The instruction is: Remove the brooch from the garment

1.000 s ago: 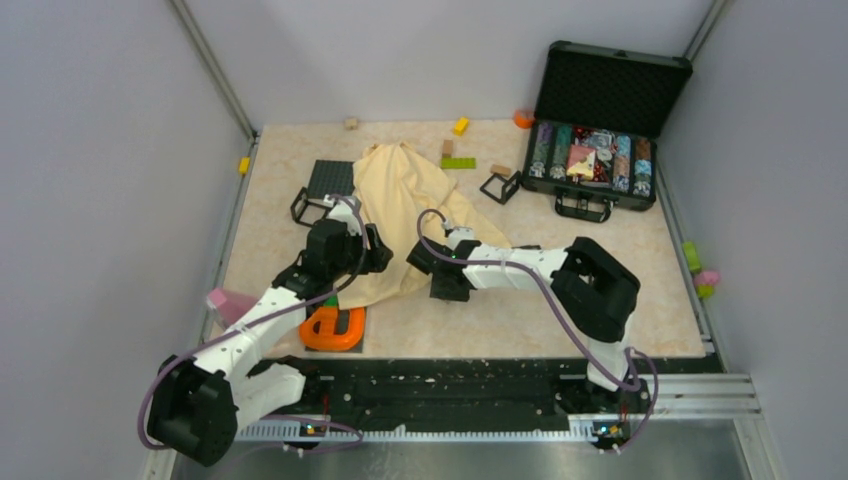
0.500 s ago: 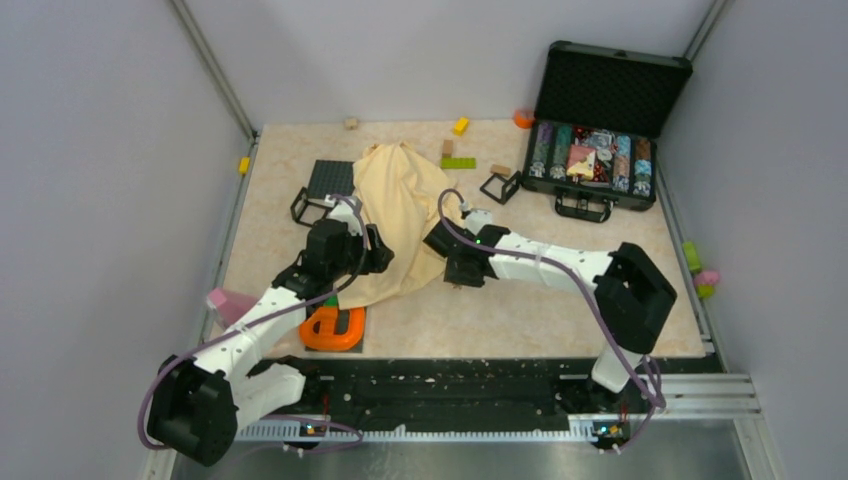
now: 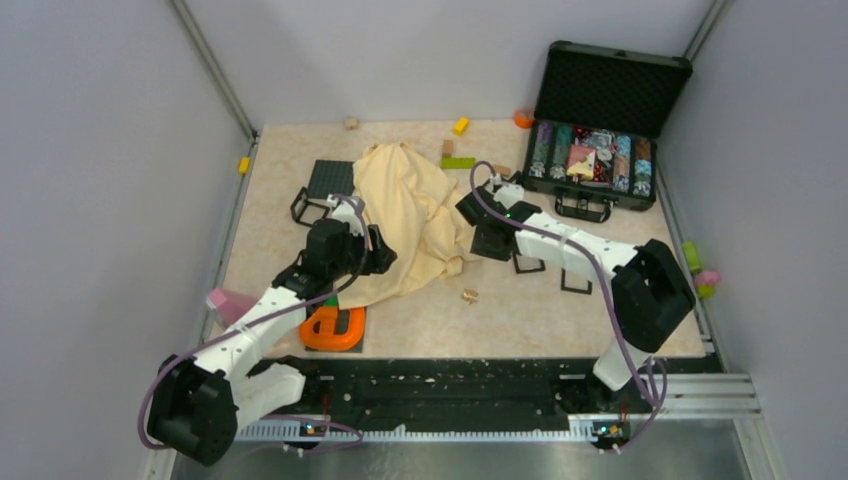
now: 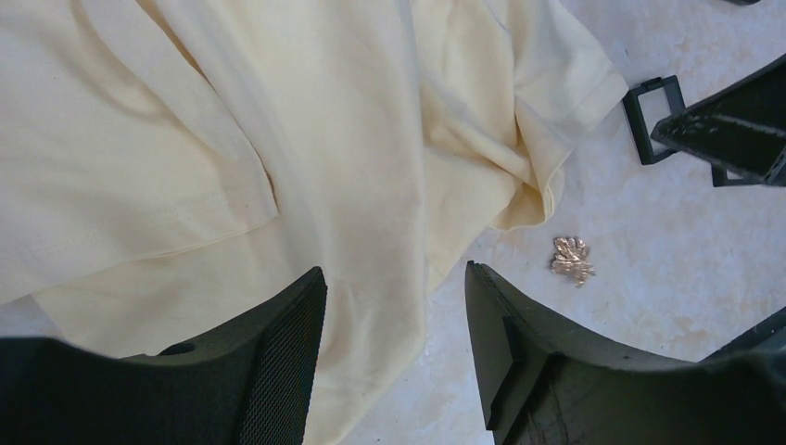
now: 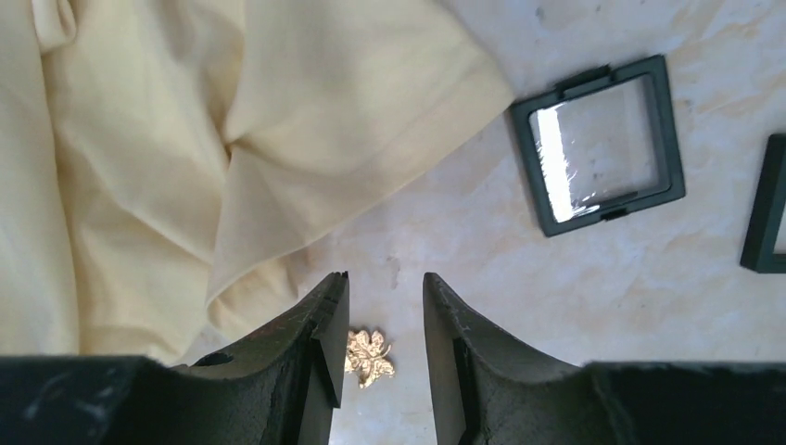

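The cream-yellow garment lies crumpled on the table's middle. The tiny gold brooch lies on the bare table just right of the garment's lower edge, apart from the cloth. It also shows in the left wrist view and in the right wrist view. My left gripper is open over the garment's lower hem, with nothing between its jaws. My right gripper is open and empty, raised above the table up and right of the brooch, beside the garment's right edge.
Small black square frames lie right of the garment. An open black case of chips stands back right. A black baseplate, an orange piece, a pink object and loose bricks lie around.
My right gripper has moved up and to the right, away from the garment's lower edge. The brooch now lies free on the table. The garment's right side has bunched up. The left arm has barely moved.
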Motion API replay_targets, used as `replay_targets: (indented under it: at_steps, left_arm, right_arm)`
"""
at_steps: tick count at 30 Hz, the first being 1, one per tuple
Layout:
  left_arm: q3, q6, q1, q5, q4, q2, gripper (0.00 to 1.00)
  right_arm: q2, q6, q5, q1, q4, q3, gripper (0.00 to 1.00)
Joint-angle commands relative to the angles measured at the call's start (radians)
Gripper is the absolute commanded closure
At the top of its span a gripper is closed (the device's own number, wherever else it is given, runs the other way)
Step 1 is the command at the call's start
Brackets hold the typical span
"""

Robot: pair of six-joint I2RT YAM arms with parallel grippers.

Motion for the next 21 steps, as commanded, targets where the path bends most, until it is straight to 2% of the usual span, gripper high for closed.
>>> replay_targets:
  at_steps: [1, 3, 6, 9, 12, 14, 16, 18, 21]
  left_arm:
    - [0.020, 0.009, 0.005, 0.024, 0.047, 0.009, 0.39]
    - [0.018, 0.014, 0.005, 0.052, 0.056, 0.015, 0.39]
    - [0.008, 0.008, -0.003, 0.102, 0.072, 0.033, 0.38]
    - [0.005, 0.003, -0.043, 0.112, 0.106, 0.048, 0.37]
    - [0.010, 0.002, -0.142, 0.058, 0.104, 0.068, 0.31]
    - [0.034, -0.001, -0.249, -0.023, 0.086, 0.107, 0.22]
    - [0.071, -0.032, -0.309, -0.036, 0.049, 0.165, 0.18]
    - [0.081, -0.087, -0.326, 0.022, 0.087, 0.212, 0.16]
    - [0.056, -0.166, -0.326, 0.088, 0.183, 0.254, 0.23]
  right_arm:
    - [-0.092, -0.065, 0.015, -0.079, 0.056, -0.050, 0.63]
    - [-0.123, -0.085, 0.009, -0.094, 0.077, -0.105, 0.61]
    - [-0.165, -0.125, -0.016, -0.094, 0.116, -0.174, 0.40]
    - [-0.209, -0.168, -0.087, -0.094, 0.164, -0.243, 0.26]
    - [-0.271, -0.199, -0.103, -0.094, 0.179, -0.302, 0.19]
    - [-0.344, -0.241, -0.120, -0.099, 0.223, -0.359, 0.10]
    - [-0.431, -0.297, -0.229, -0.125, 0.308, -0.432, 0.07]
    - [-0.520, -0.319, -0.363, -0.165, 0.396, -0.508, 0.08]
    - [-0.579, -0.284, -0.554, -0.218, 0.507, -0.614, 0.14]
